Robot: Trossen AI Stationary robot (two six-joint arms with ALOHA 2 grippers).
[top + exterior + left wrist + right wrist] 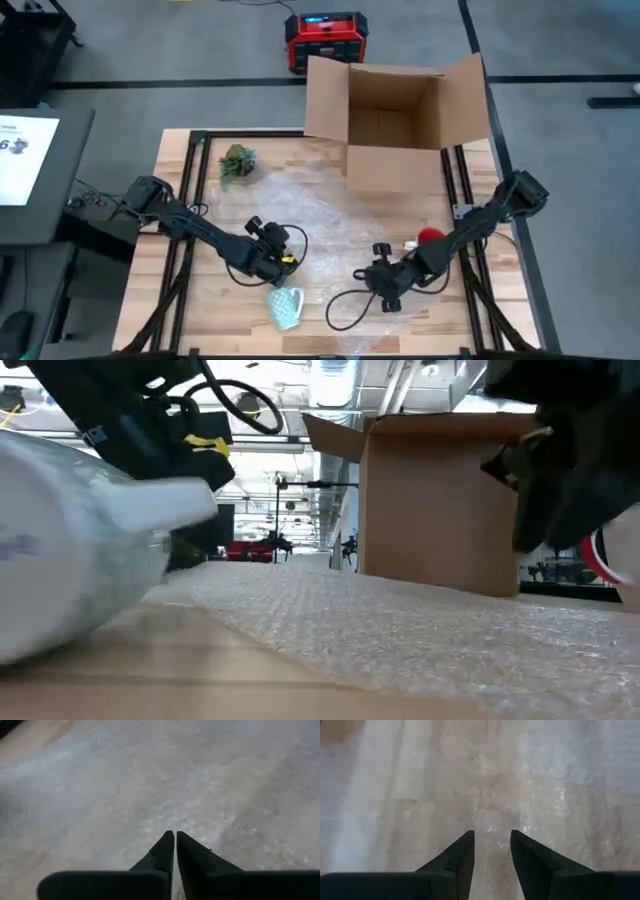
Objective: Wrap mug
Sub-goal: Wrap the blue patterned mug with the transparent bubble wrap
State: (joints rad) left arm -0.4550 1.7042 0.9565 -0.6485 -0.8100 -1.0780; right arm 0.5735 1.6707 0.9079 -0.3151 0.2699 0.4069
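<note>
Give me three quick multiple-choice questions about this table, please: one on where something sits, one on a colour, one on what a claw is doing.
1. Where does the mug lie?
A. inside the box
B. near the table's front edge
C. beside the plant

2. What colour is the mug?
A. pale green
B. red
C. black

3. How are the left claw's fingers?
A. wide open
B. gripping the mug
C. shut on nothing

B: it lies on its side far from the cardboard box.
A: the high view shows it.
C: the left wrist view shows the tips together over bubble wrap.

Wooden table (180, 300) bearing bubble wrap (330, 215), tipped mug (285, 307), cardboard box (395, 125), small plant (237, 163), red object (429, 236).
</note>
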